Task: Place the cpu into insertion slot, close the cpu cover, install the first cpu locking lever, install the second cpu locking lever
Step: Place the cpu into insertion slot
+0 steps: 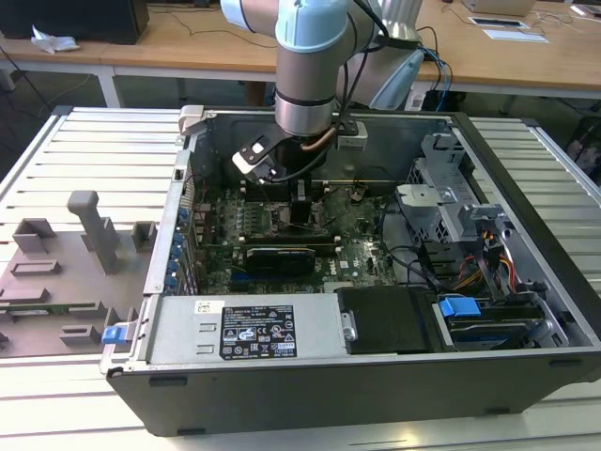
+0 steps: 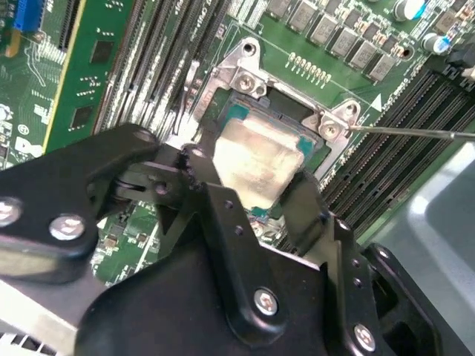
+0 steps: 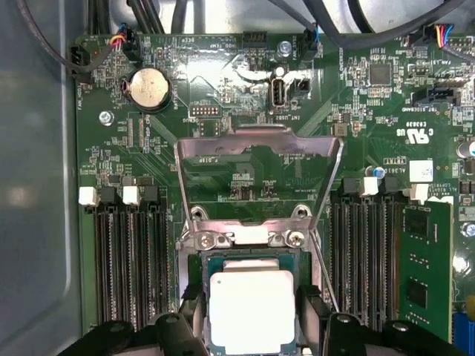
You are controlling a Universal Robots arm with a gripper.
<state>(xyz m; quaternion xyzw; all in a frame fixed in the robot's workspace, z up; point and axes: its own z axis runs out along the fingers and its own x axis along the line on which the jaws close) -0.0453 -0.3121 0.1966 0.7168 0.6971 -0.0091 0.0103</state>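
In both wrist views the cpu (image 3: 251,311) (image 2: 260,152), a small square chip with a dull silver top, sits between my black fingers (image 3: 191,326) (image 2: 300,196). My gripper (image 3: 251,302) (image 2: 252,172) is shut on it, one finger on each of two opposite edges. The chip lies low over the insertion slot (image 3: 252,239) (image 2: 249,78), whose silver rim and screws show just beyond it. I cannot tell whether it is fully seated. The cpu cover (image 3: 256,152) stands swung up and open behind the slot. A thin wire locking lever (image 2: 415,133) sticks out sideways. In the exterior view the gripper (image 1: 302,202) reaches down inside the computer case.
Long black memory slots (image 3: 126,259) flank the socket, with a green memory stick (image 3: 424,267) in one. A coin battery (image 3: 151,89) and cables (image 3: 371,30) lie beyond the cover. The case holds a power supply (image 1: 249,329) and drive cage (image 1: 451,202). Grey fixtures (image 1: 84,235) stand outside.
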